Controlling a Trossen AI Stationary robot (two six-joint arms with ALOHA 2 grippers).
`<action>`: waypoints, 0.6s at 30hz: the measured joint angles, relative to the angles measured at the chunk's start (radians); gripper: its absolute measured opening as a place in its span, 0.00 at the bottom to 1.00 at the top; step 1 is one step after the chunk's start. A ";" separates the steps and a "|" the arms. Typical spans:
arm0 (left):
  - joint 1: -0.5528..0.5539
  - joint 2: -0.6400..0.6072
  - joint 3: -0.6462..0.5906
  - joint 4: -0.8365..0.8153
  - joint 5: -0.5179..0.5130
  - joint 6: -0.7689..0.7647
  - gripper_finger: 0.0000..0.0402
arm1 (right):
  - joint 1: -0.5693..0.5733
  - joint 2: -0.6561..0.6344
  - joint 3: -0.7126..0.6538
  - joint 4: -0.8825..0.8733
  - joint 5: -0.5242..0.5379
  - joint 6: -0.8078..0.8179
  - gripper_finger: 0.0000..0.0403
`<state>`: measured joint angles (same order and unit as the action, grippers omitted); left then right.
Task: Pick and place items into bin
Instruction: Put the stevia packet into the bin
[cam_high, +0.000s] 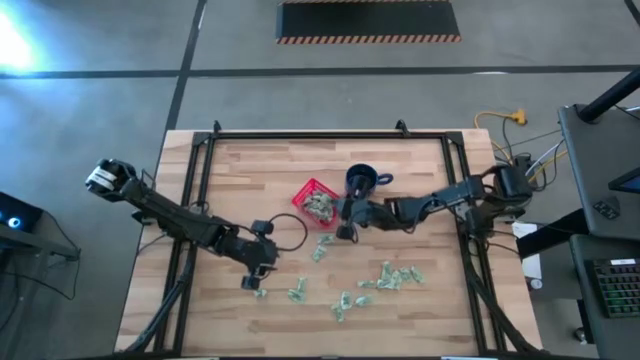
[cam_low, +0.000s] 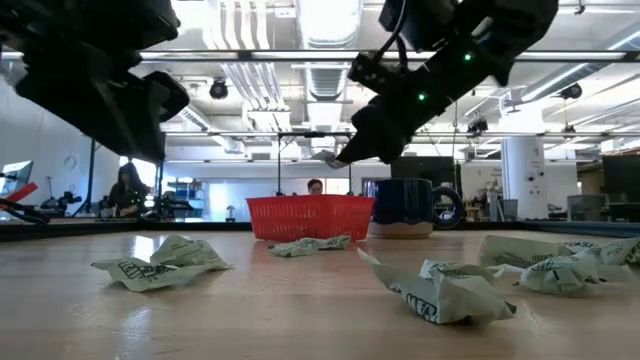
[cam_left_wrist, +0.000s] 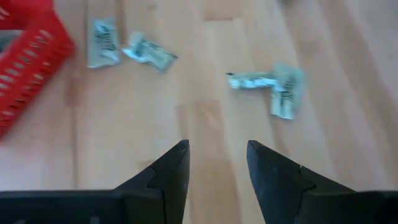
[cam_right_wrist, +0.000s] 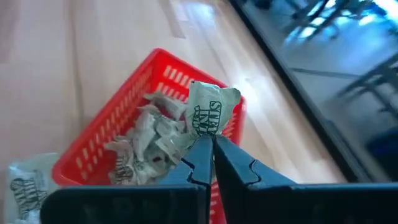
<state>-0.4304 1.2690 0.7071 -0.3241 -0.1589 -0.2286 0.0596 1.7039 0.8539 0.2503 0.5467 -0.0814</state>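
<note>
The red bin (cam_high: 318, 203) stands mid-table with several pale green-and-white wrapped pieces (cam_right_wrist: 149, 143) inside it. More pieces lie loose on the wood nearer the near edge (cam_high: 395, 275), (cam_high: 297, 293), (cam_low: 160, 265). My right gripper (cam_right_wrist: 210, 140) is raised just beside the bin's right side (cam_high: 344, 218), shut on one wrapped piece (cam_right_wrist: 211, 112). My left gripper (cam_left_wrist: 217, 146) is open and empty, hovering over bare wood left of the loose pieces (cam_high: 258, 272). My right gripper pinches one crinkled wrapped piece by its lower end (cam_right_wrist: 207, 132) between the two fingertips. The piece stands up beyond the fingers, lifted clear, over the bin's rim (cam_right_wrist: 239, 109). In the low view it shows at the fingertips (cam_low: 328, 157), above the basket's height.
A dark blue mug (cam_high: 360, 180) stands just behind and to the right of the bin, close to my right arm. A black frame (cam_high: 300, 136) runs around the table's far and side edges. A loose piece (cam_high: 322, 248) lies just in front of the bin.
</note>
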 joint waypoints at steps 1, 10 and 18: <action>-0.003 0.000 0.000 0.000 0.014 -0.002 0.36 | -0.013 0.000 0.000 0.001 -0.033 0.000 0.02; -0.023 0.000 0.000 0.000 0.054 -0.028 0.36 | -0.063 0.000 0.000 0.002 -0.112 0.026 0.03; -0.023 0.000 0.000 0.000 0.118 -0.058 0.36 | -0.063 0.000 0.000 0.003 -0.114 0.018 0.20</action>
<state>-0.4538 1.2690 0.7071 -0.3242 -0.0411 -0.2863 -0.0031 1.7042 0.8539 0.2531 0.4332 -0.0629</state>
